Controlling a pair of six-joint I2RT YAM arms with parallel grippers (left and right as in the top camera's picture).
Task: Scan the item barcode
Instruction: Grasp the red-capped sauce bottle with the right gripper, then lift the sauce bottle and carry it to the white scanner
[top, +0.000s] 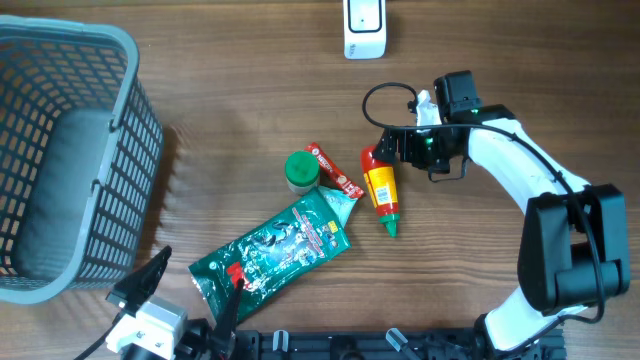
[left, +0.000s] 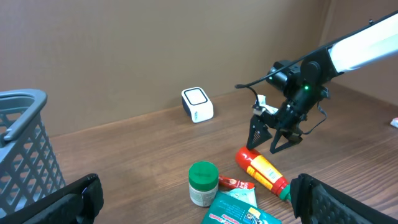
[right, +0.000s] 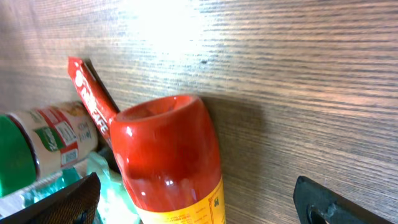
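**Item 1. Sauce bottle (top: 381, 190)** (red body, yellow label, green cap). It is laid on its side on the wooden table (top: 240, 90), with the red base towards the scanner and the cap pointing the other way. No barcode can be made out on the faces shown.

**Item 2. Scanner (top: 364, 27).** A small white unit is stood at the far edge of the table, well apart from the bottle.

**Item 3. Right gripper (top: 385, 147).** It is held just over the bottle's base with the jaws spread wide. Nothing is gripped. In the wrist view the base is seen between the two fingers, with clear table on the right side.

**Item 4. Left gripper (top: 185, 290).** It is held at the near edge, beside the basket, with the jaws fully parted and nothing between them.

**Item 5. Other goods.** A green-lidded jar (top: 302, 171) is stood just left of the bottle. A red sachet (top: 335, 170) is lodged between the jar and the bottle. A green pouch (top: 275, 245) is laid flat below them.

**Item 6. Grey basket (top: 140, 140).** It is placed at the left edge of the table.
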